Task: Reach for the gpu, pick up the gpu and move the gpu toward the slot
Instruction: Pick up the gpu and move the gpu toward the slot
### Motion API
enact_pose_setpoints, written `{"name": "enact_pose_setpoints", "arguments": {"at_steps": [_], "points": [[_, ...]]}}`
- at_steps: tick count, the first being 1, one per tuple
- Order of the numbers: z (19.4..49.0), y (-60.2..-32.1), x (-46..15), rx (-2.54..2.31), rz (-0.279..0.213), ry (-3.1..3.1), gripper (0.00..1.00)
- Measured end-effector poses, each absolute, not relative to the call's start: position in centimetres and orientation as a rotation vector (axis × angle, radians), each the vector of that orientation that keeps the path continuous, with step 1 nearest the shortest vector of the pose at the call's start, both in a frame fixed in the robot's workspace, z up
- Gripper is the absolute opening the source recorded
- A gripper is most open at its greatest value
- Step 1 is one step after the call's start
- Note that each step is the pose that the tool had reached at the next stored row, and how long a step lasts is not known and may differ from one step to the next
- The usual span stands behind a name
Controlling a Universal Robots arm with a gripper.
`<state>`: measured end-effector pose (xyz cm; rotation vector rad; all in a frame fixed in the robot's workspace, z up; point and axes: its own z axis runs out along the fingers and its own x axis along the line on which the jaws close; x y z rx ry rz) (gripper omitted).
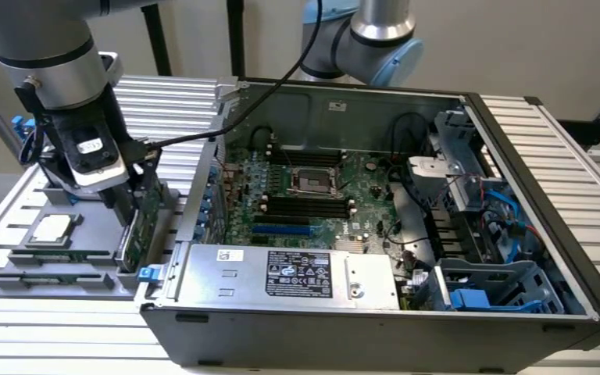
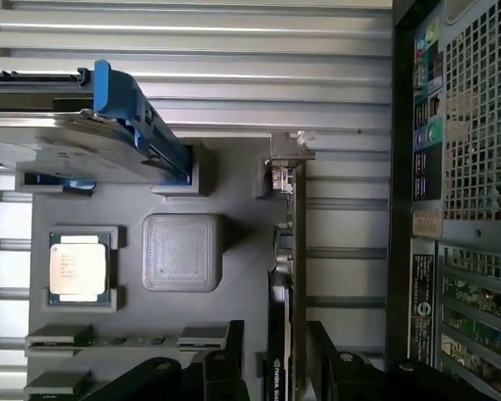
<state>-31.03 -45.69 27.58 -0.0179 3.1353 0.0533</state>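
Observation:
The gpu (image 1: 146, 226) stands on its long edge in a holder on the grey tray (image 1: 8, 269), at the exterior view's left beside the open computer case. In the wrist view it is a dark narrow strip (image 2: 285, 276) with its silver bracket at the far end. My gripper (image 1: 131, 205) has come down over the card. It is open (image 2: 275, 372), with one black finger (image 2: 221, 372) on each side of the card's near end and a gap left on both sides. The blue slot (image 1: 284, 230) lies on the green motherboard (image 1: 311, 195) inside the case.
On the tray also lie a processor chip (image 2: 78, 269), memory sticks (image 1: 55, 256) and a silver hard drive in a blue frame (image 2: 75, 125). The case wall (image 2: 451, 209) rises close beside the gpu. A power supply (image 1: 290, 273) fills the case's front. A second arm (image 1: 368, 39) stands behind the case.

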Motion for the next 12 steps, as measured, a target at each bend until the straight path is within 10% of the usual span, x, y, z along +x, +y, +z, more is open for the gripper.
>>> {"name": "enact_pose_setpoints", "arguments": {"at_steps": [12], "points": [[25.4,-45.7,-30.6,-0.018,0.048,3.133,0.42]]}}
